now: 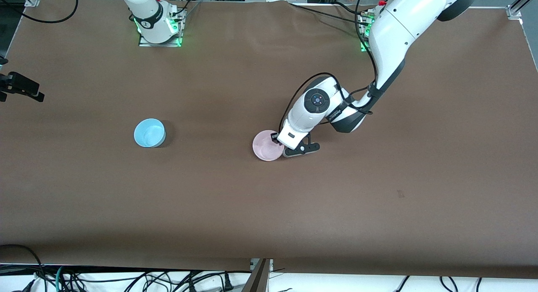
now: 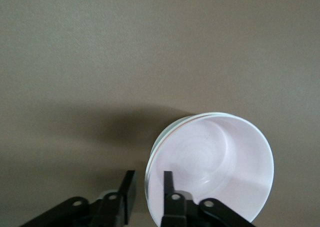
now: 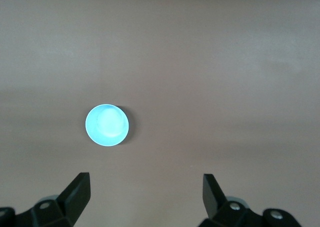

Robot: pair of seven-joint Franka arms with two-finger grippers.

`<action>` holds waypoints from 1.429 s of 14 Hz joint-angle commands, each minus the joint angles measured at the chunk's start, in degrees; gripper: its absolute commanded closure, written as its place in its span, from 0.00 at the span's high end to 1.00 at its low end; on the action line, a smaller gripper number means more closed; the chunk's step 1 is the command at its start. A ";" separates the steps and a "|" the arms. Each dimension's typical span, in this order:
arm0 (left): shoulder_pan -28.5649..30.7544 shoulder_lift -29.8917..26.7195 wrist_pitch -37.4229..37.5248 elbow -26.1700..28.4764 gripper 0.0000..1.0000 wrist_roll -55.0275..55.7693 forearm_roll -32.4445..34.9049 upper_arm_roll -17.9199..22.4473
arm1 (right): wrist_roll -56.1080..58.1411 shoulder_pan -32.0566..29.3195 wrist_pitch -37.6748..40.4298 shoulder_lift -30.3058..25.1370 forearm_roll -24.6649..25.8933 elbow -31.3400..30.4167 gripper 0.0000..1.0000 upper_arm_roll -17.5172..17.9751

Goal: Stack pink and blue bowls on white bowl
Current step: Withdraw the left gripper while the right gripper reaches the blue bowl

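Pink bowl [image 1: 266,146] | nested in white bowl [image 2: 162,143] | left end effector [image 1: 279,140] straddles rim

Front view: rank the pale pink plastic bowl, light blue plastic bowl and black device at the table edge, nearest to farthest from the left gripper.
1. Pale pink round plastic bowl: at the left gripper, fingers straddling its rim.
2. Light blue round plastic bowl: toward the right arm's end.
3. Black device: at that end's edge.
Right gripper waits open above the table.
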State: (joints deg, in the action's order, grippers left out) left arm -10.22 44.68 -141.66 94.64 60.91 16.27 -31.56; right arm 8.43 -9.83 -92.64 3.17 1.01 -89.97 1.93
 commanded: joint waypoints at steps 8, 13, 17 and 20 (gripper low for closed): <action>11.09 -17.94 23.24 -0.60 1.00 -20.35 -2.39 3.77 | -0.07 0.77 1.77 2.18 -0.39 1.55 0.99 1.23; 14.61 -25.78 35.29 -7.69 1.00 -35.66 -13.34 18.07 | -5.88 6.75 -5.94 11.48 -0.12 1.47 0.99 1.58; 15.84 -27.54 45.48 -14.56 1.00 -52.00 -16.63 27.86 | -6.05 7.46 -17.29 20.45 -0.39 1.47 0.99 1.58; 17.51 -30.26 52.78 -16.15 1.00 -53.97 -15.84 29.19 | -6.14 7.46 -22.56 26.08 -0.48 1.03 0.99 1.58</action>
State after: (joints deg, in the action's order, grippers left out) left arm 6.80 16.13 -93.34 79.81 8.80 0.86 -2.57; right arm 2.65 -2.57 -113.30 26.25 0.80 -90.15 3.65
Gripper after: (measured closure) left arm 0.000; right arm 0.004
